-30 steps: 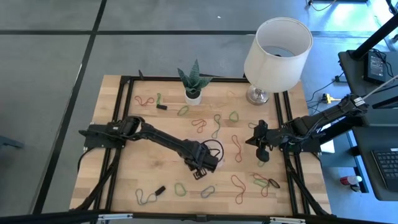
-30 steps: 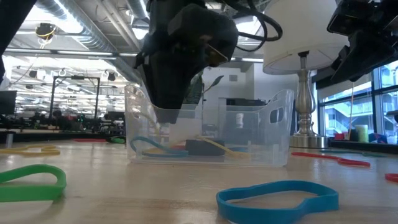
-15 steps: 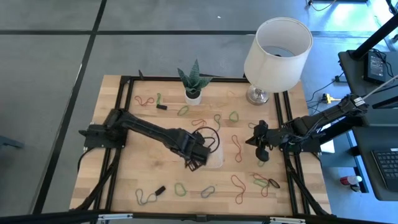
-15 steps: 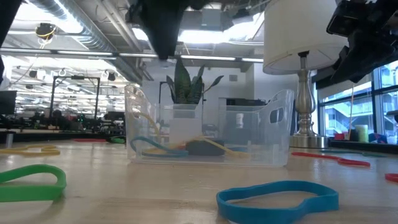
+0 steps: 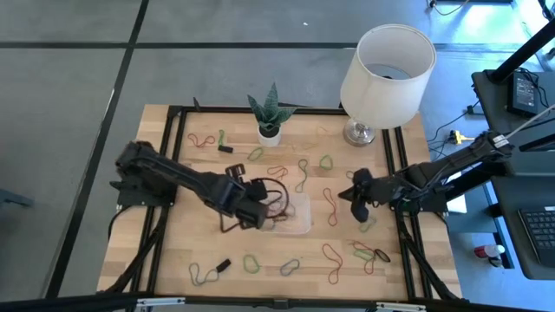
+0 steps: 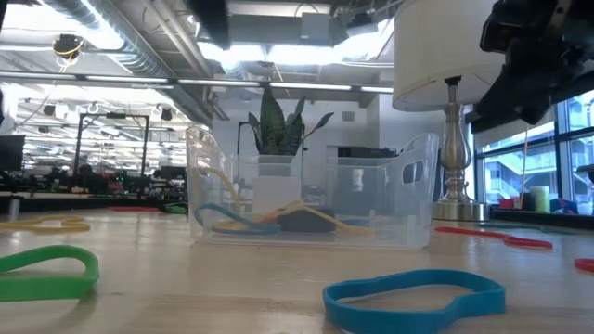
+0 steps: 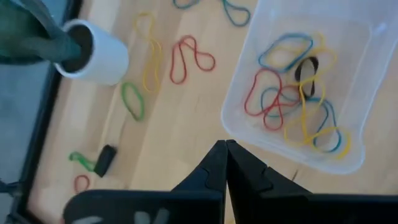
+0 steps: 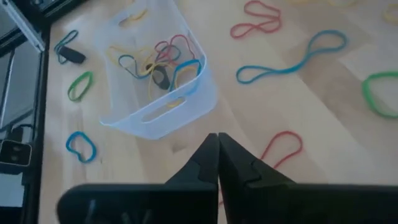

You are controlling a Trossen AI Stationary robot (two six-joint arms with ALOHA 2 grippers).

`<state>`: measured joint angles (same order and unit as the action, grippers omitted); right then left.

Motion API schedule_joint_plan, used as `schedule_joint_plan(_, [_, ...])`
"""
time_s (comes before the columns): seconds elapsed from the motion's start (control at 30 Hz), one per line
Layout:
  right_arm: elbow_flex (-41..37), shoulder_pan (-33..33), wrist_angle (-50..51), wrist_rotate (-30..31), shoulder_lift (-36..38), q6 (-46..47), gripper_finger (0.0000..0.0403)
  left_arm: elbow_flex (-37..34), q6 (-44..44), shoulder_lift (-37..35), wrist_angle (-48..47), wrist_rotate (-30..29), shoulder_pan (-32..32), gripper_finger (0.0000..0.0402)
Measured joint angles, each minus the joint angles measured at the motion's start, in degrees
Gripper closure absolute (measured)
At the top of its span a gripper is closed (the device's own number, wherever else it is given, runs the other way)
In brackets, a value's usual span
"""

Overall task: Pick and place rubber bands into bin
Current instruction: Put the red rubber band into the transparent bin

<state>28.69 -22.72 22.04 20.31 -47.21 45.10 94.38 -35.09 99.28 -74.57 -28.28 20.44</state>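
The clear plastic bin [image 5: 295, 217] stands at the table's middle and holds several rubber bands [image 7: 292, 93] in blue, red and yellow, plus one black piece. It also shows in the low view [image 6: 311, 199] and the right wrist view [image 8: 158, 74]. Many more rubber bands [image 5: 332, 206] lie loose on the wooden table. My left gripper [image 5: 258, 215] [image 7: 225, 144] is shut and empty, raised just left of the bin. My right gripper [image 5: 354, 195] [image 8: 217, 135] is shut and empty, raised to the right of the bin.
A white plant pot [image 5: 269, 134] and a lamp [image 5: 386, 65] stand at the far edge. Small black blocks lie at the far left [image 5: 225, 149] and near left [image 5: 223, 263]. A green band [image 6: 46, 269] and a blue band [image 6: 413, 297] lie near the front edge.
My left gripper has risen out of the bin and drawn back toward the table's left edge, ending beside the bin. The bands in the bin lie still. My right gripper has shifted a little toward the table's left.
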Motion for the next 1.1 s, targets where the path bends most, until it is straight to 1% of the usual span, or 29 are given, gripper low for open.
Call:
schedule_joint_plan(0.13, [1.3, 0.0, -0.6, 0.1, -4.4, 4.3, 0.0401, -14.7, 2.1, -8.9, 10.1, 3.9, -1.1, 0.0400])
schedule_joint_plan(0.27, [6.2, 0.0, 2.4, 0.0, -10.5, 7.4, 0.0401, -29.2, 4.8, -18.7, 21.2, 7.5, -3.2, 0.0400])
schedule_joint_plan(0.37, [12.1, -0.4, 9.6, -0.5, -15.8, 10.6, 0.0402, -38.3, 7.8, -25.8, 29.5, 10.9, -5.4, 0.0400])
schedule_joint_plan(0.43, [16.5, -1.0, 16.2, -1.8, -19.0, 13.8, 0.0402, -43.2, 10.8, -30.2, 34.3, 13.2, -7.4, 0.0400])
schedule_joint_plan(0.53, [22.2, -2.2, 26.9, -7.2, -23.2, 19.0, 0.0401, -48.7, 16.0, -36.4, 40.2, 16.5, -10.2, 0.0400])
schedule_joint_plan(0.63, [25.0, -4.0, 34.5, -14.2, -26.0, 23.6, 0.0396, -52.0, 21.1, -41.3, 44.5, 19.3, -13.0, 0.0400])
schedule_joint_plan(0.77, [23.0, -7.0, 37.6, -24.6, -27.6, 30.4, 0.0378, -52.8, 23.9, -45.2, 45.8, 20.8, -15.7, 0.0400])
schedule_joint_plan(0.83, [21.1, -8.9, 37.4, -30.0, -28.0, 33.3, 0.0366, -52.8, 23.9, -46.4, 46.3, 20.8, -16.4, 0.0400])
schedule_joint_plan(0.9, [19.1, -10.8, 35.9, -33.8, -27.8, 36.2, 0.0352, -52.8, 23.9, -46.9, 46.3, 20.9, -16.7, 0.0400])
schedule_joint_plan(1.1, [14.4, -16.2, 30.7, -40.0, -27.9, 42.8, 0.0305, -52.8, 23.9, -47.2, 46.1, 20.7, -16.8, 0.0400])
